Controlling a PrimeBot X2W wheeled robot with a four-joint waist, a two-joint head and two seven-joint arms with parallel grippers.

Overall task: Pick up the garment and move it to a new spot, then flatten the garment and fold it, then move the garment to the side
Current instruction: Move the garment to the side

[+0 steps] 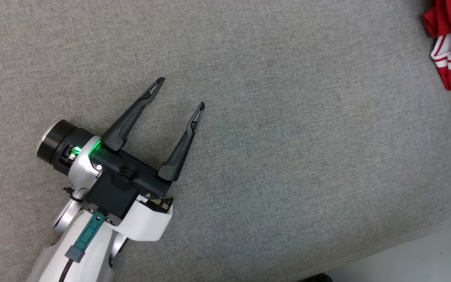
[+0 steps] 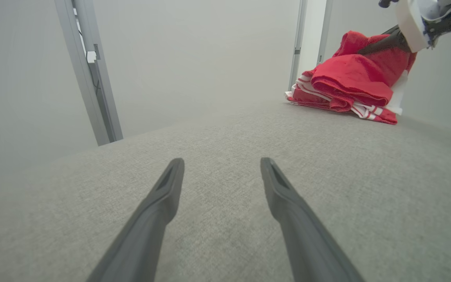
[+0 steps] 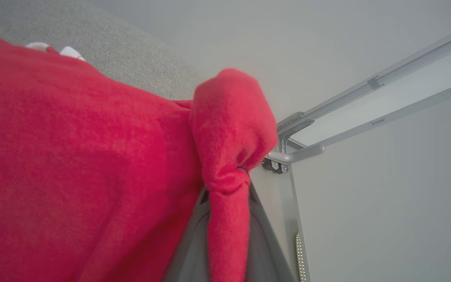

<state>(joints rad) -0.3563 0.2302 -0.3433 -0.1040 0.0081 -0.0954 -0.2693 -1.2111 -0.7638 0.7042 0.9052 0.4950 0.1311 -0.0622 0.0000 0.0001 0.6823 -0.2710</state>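
Left hand (image 1: 182, 92) spread open, empty | right hand (image 3: 228, 190) pinching red garment (image 2: 350, 78) | frame post (image 2: 92, 78) behind

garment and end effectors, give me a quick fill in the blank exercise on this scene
1. The garment is ____ with white stripes.
2. The left end effector is ____ over the grey fabric surface, holding nothing.
3. The right end effector is ____ on a bunched fold of the garment.
4. In the head view the garment shows at the upper ____ corner.
Missing words: red; open; shut; right.
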